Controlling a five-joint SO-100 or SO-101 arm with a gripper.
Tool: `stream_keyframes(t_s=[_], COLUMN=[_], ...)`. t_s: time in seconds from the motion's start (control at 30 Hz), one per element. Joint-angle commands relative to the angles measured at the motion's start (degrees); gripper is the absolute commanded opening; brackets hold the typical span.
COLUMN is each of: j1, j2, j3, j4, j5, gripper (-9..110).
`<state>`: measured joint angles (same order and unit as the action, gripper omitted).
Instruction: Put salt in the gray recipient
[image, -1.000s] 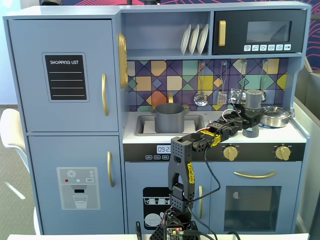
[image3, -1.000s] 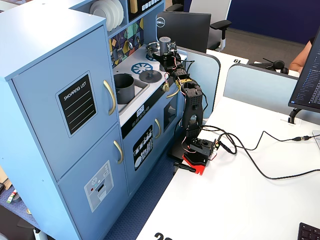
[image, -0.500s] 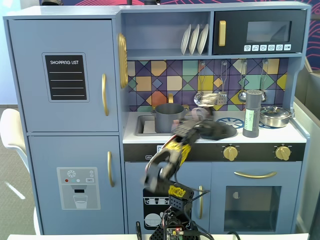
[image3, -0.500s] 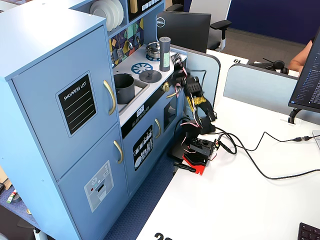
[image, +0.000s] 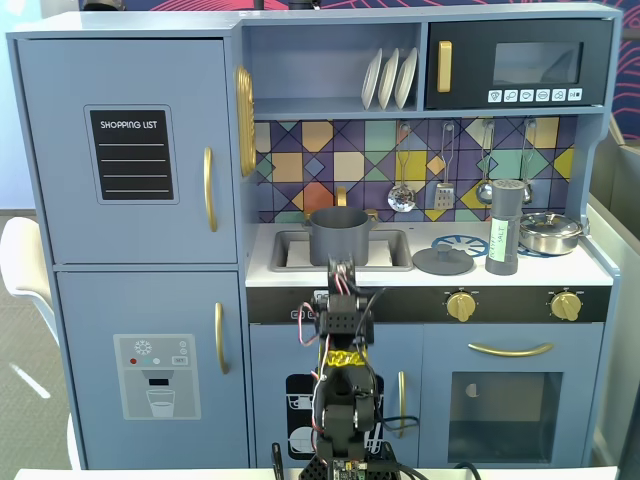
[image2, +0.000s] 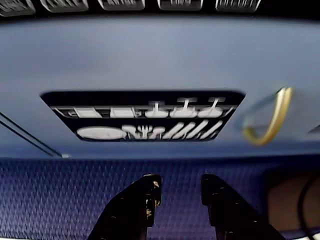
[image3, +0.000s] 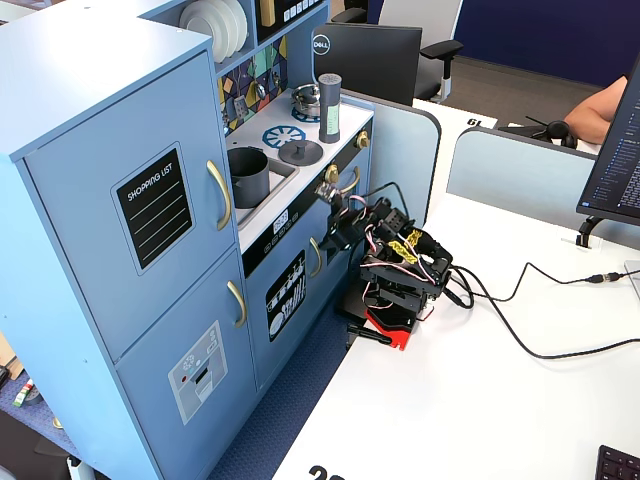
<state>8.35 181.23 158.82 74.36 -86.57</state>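
The pincer (image2: 177, 190), slightly parted and empty, hangs folded low; the salt (image: 504, 227) stands far up-right, the pot (image: 339, 236) directly above.

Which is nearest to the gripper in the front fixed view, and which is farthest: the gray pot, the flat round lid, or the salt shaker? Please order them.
Measured from the gripper, low in front of the counter edge:
1. The gray pot, just above it, in the sink.
2. The flat round lid, to its right on the counter.
3. The salt shaker, farther right, standing beside the silver pan.
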Motion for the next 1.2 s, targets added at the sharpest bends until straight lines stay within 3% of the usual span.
stream_keyframes(t_s=[0.0, 0.17, 0.3, 0.53, 0.6, 1.17], j1=[-1.3, -0.5, -2.2, -0.9, -0.5, 0.1], j2=[2.5, 3.2, 3.3, 3.3, 3.3, 3.3], j3=[9.4, 19.7, 19.8, 19.8, 19.8, 19.8], j4=[-8.3, -13.5, -8.6, 1.2, 1.7, 1.7], j5=[1.6, 1.7, 6.0, 1.5, -2.0, -1.4], gripper=[0, 0, 0, 0, 1, 3])
